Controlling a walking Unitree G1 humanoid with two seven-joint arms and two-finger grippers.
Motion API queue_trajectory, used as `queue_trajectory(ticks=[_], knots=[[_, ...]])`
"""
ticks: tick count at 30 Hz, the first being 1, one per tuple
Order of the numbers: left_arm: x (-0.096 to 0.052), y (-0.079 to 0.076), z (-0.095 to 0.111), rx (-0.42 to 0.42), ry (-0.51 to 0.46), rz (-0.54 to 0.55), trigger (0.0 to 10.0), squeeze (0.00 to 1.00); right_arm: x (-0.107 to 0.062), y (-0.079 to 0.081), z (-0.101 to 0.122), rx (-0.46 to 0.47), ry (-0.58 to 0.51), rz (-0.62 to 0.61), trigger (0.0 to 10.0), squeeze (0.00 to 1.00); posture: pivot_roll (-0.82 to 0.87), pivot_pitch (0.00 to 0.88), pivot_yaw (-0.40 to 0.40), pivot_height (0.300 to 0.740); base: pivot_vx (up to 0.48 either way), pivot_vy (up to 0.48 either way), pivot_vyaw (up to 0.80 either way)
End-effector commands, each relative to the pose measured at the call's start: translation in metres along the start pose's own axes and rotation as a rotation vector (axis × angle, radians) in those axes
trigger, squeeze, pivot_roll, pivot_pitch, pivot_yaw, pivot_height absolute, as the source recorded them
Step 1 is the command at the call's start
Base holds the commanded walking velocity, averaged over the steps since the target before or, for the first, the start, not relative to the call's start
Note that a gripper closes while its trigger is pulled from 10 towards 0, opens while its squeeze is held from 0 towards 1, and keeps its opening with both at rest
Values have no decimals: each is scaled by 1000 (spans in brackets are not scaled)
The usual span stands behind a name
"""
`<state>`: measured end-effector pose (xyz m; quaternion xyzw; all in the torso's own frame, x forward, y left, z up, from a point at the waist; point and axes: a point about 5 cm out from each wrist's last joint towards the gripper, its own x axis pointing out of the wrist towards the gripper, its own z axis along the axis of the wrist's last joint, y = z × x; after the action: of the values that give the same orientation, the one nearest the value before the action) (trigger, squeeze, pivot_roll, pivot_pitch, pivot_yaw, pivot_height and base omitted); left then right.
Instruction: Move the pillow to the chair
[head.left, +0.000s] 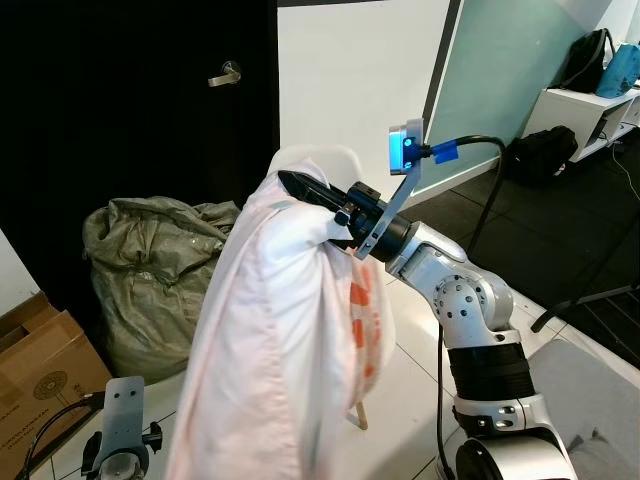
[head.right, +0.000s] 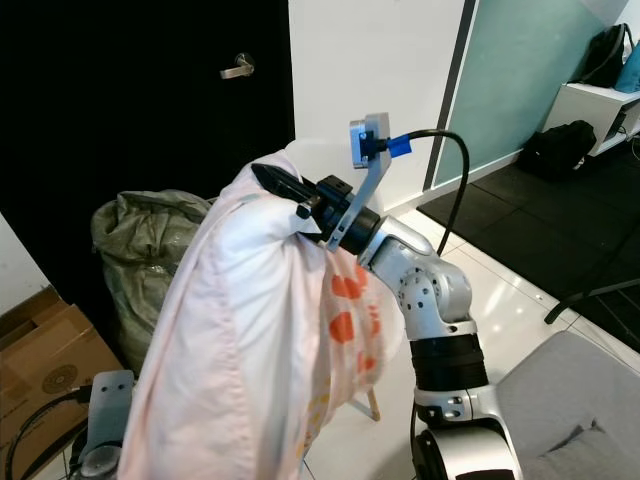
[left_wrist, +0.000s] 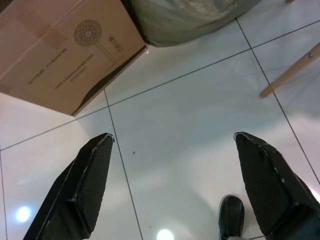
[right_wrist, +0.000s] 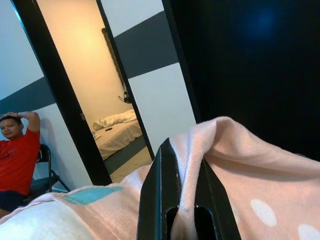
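My right gripper (right_wrist: 184, 200) is clenched on a fold of the pink pillow (head.left: 270, 340), which hangs from my fingers, raised before me, its bulk draped below the grip. Just behind it stands the white chair (head.left: 335, 160), its back peeking above the cloth and one wooden leg (head.left: 358, 412) beneath. I judge this the carrying step; next I must swing the pillow over the seat and lower it. A stuffed sack (head.left: 150, 270) crowds the far side. My left gripper (left_wrist: 170, 185) hangs spread wide over bare tile.

Green sack (head.left: 150, 270) beside cardboard box (head.left: 40, 365), black door (head.left: 120, 100) behind.
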<state>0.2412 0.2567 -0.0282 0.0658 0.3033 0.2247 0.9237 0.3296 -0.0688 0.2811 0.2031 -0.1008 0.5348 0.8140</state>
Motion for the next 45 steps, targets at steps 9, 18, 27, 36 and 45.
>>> queue_trajectory(ticks=[9, 18, 27, 36, 45], knots=[[-1, -2, -2, 15, -1, -18, 10000, 0, 6, 8, 15, -36, -76, 50, 10000, 0, -104, 46, -28, 736, 302, 0, 0], [-1, -2, -2, 21, -1, -25, 10000, 0, 7, 10, 16, -19, -83, 68, 10000, 0, -102, 45, -26, 736, 335, 0, 0], [-1, -2, -3, 28, 0, -33, 10000, 0, 1, 36, 33, 130, -194, 315, 10000, 0, -102, 41, -26, 736, 368, 0, 0], [-2, -4, -3, 28, -1, -45, 10000, 0, -1, 38, 39, 160, -224, 354, 10000, 0, -101, 34, -27, 736, 468, 0, 0], [-2, -4, -4, 30, -2, -44, 10000, 0, 0, 38, 32, 161, -172, 336, 10000, 0, -99, 34, -28, 736, 480, 0, 0]])
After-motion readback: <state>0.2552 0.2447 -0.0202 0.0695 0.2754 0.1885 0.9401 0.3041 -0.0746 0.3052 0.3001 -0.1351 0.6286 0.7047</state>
